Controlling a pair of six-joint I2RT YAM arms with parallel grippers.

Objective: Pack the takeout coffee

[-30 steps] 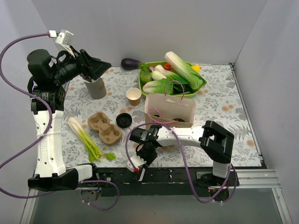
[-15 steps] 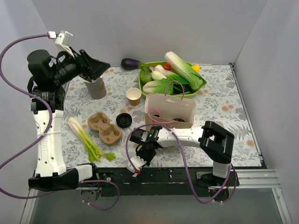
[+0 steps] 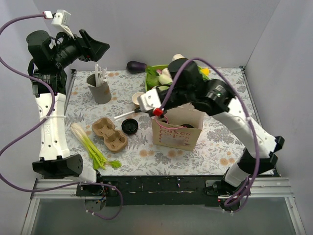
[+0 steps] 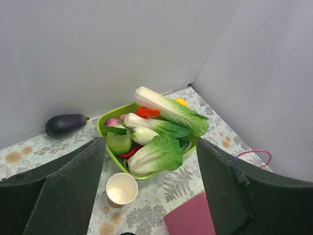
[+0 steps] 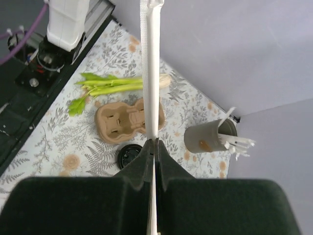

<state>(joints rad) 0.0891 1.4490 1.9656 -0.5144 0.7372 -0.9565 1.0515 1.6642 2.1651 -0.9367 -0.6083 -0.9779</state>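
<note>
Top view: the right arm crosses the green basket of vegetables and hides most of it. The right pincer covers part of the paper cup, but much of its mouth shows there. That pincer hangs high above the cup. Right wrist view: the cup is out of frame, the black lid is half hidden behind the pincer's body, and the white stick runs off the top edge. The right pincer is clenched on this stick. Left wrist view: the pink bag is cut off at the bottom edge. The left pincer is released, its jaws wide with nothing between them, raised high over the far left corner of the table. The cup stands upright and uncovered on the table to the left of basket and bag, well apart from the left pincer. The lid lies flat, apart from the cup, just beside the pulp cup tray.
</note>
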